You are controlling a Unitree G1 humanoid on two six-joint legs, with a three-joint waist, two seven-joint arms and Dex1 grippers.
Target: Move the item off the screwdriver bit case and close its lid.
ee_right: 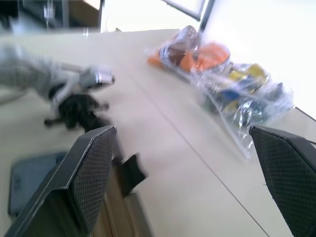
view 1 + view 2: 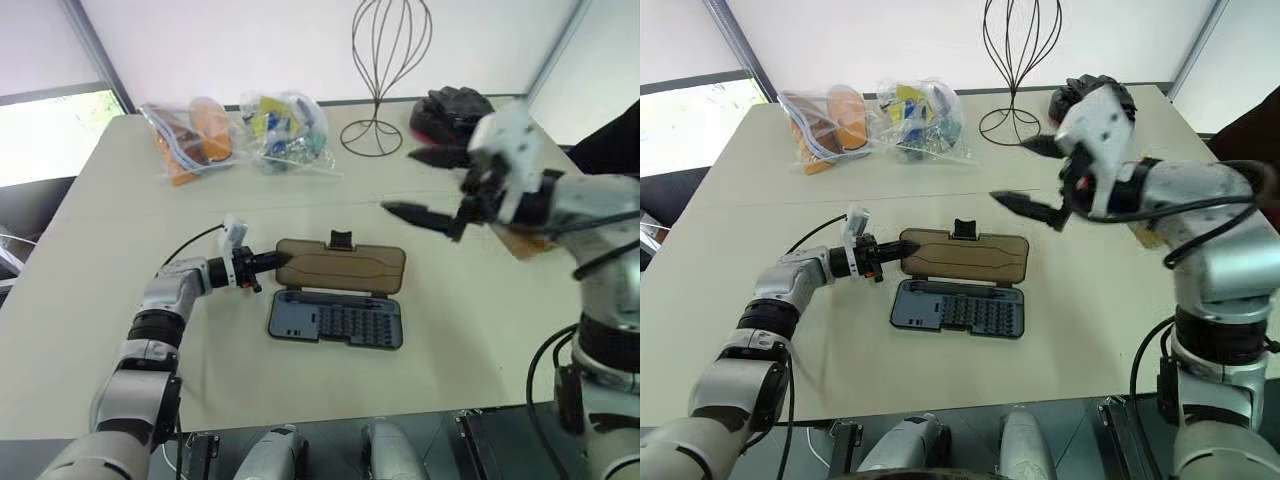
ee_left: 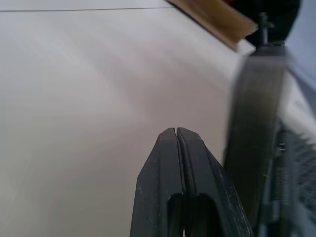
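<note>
The left gripper (image 2: pixel 895 255), fingers pressed together, sits at the open lid's (image 2: pixel 965 256) end; pushing off-centre could skid the case (image 2: pixel 955 308). The right gripper (image 2: pixel 1030 175) hangs wide, empty.

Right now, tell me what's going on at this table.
The screwdriver bit case lies open on the table, its lid folded back flat behind it. The left gripper, shut, is at the lid's left end. The right gripper is raised above the table with its fingers open and nothing between them. The brown paper bag is off the case, lying on the table beneath the right arm. The lid is not closed yet.
</note>
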